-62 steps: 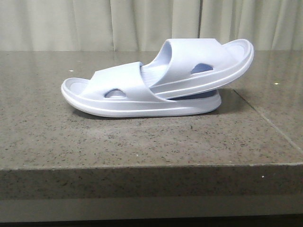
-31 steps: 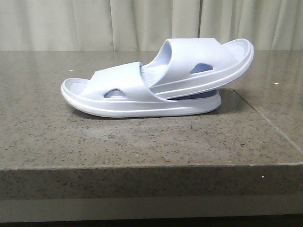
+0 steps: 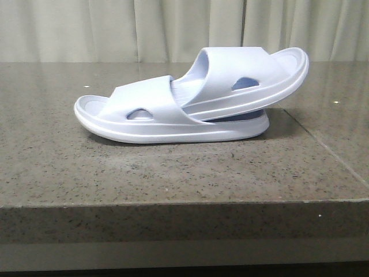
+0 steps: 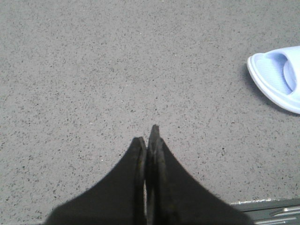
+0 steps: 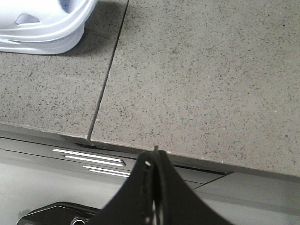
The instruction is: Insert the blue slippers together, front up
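Note:
Two pale blue slippers sit nested on the granite table (image 3: 173, 173). The lower slipper (image 3: 144, 118) lies flat, toe to the left. The upper slipper (image 3: 253, 78) is pushed under the lower one's strap and tilts up to the right. Neither gripper shows in the front view. My left gripper (image 4: 149, 136) is shut and empty above bare table, with the lower slipper's toe (image 4: 279, 77) off to one side. My right gripper (image 5: 153, 157) is shut and empty over the table's front edge, with a slipper's end (image 5: 42, 28) at the corner of its view.
A seam (image 3: 326, 150) runs across the table to the right of the slippers and also shows in the right wrist view (image 5: 108, 75). A curtain (image 3: 173, 29) hangs behind the table. The robot's dark base (image 5: 70, 164) lies below the front edge.

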